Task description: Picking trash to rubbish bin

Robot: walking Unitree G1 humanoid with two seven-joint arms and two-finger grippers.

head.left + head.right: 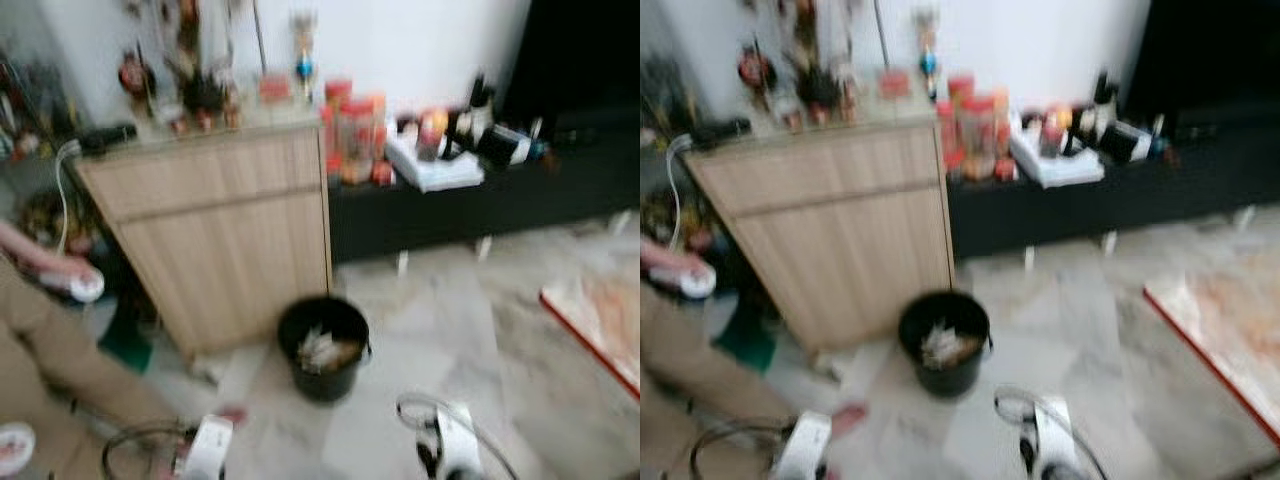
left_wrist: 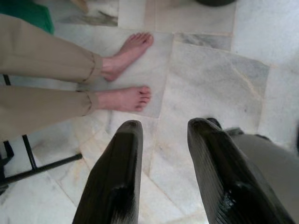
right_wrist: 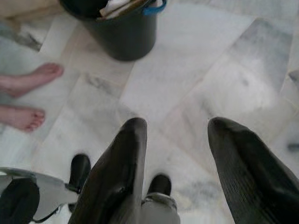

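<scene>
A black rubbish bin [image 1: 322,372] stands on the marble floor in front of a wooden cabinet, with crumpled paper trash [image 1: 325,350] inside it. In the right wrist view the bin [image 3: 124,28] is ahead of my right gripper [image 3: 177,123], which is open and holds nothing. My left gripper [image 2: 166,126] is also open and empty, hanging over bare floor tiles. Both arms hang low at the bottom of the head views, the left arm [image 1: 205,445] and the right arm [image 1: 450,440]. The head views are blurred.
A person in khaki trousers [image 1: 50,350] stands at my left, bare feet [image 2: 124,98] close to my left gripper. The wooden cabinet [image 1: 220,230] and a low black bench [image 1: 450,215] with bottles line the wall. A red-edged table stands at the right.
</scene>
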